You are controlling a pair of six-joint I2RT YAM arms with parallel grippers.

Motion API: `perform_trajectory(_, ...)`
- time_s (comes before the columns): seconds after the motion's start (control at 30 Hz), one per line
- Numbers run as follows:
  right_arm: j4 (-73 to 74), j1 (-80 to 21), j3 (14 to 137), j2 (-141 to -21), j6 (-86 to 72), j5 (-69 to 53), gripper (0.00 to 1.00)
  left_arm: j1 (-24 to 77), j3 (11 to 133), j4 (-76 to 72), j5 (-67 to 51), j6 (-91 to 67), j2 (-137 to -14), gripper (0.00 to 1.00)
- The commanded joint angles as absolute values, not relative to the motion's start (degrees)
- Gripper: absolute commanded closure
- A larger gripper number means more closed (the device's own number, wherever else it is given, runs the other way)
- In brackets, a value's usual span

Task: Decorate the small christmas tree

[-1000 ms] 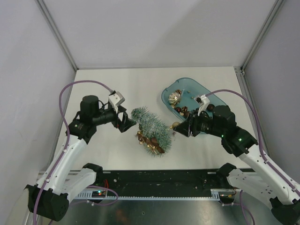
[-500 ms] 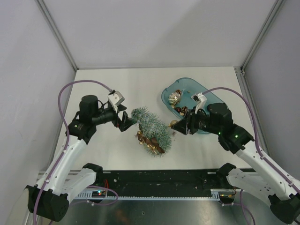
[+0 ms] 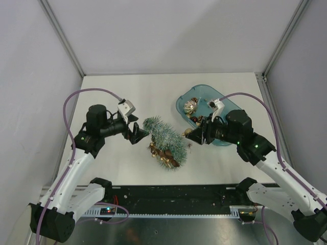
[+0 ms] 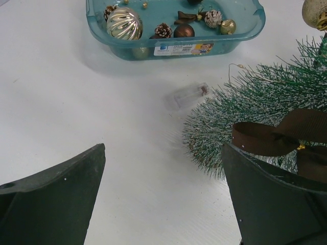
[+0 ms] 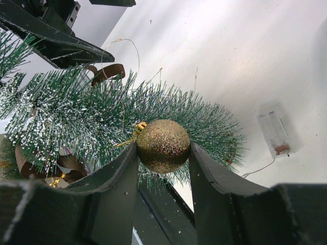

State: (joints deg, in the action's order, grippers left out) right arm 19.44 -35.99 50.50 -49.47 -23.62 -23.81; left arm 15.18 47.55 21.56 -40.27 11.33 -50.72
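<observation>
The right end effector (image 3: 190,134) is clamped on a gold glitter ball (image 5: 162,145) at the bristles of the small christmas tree (image 3: 166,140). The tree's tip sits just beside the left end effector (image 3: 140,132), whose fingers are spread wide.

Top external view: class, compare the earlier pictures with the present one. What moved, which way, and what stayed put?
The right fingers, clamped on the gold glitter ball throughout, carried it leftward and slightly away from the bases, closer to the small christmas tree. Nothing was taken or released. The left fingers stayed open beside the treetop; the tree and the teal tray did not shift.
</observation>
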Motion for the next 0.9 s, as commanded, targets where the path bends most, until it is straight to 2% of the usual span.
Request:
perform_trajectory(0.0, 16.76, -35.54, 53.3, -49.26, -22.3, -23.56, 0.66, 14.5, 47.14, 19.53, -41.79, 9.76, -49.51, 0.0)
perform_trajectory(0.33, 11.9, -35.5, 53.51, -52.3, -22.97, -25.95, 0.66, 14.5, 47.22, 19.38, -42.01, 9.51, -49.5, 0.0)
perform_trajectory(0.87, 15.04, -36.83, 52.67, -54.75, -20.31, -23.21, 0.67, 14.5, 47.11, 17.32, -44.72, 7.24, -49.99, 0.0)
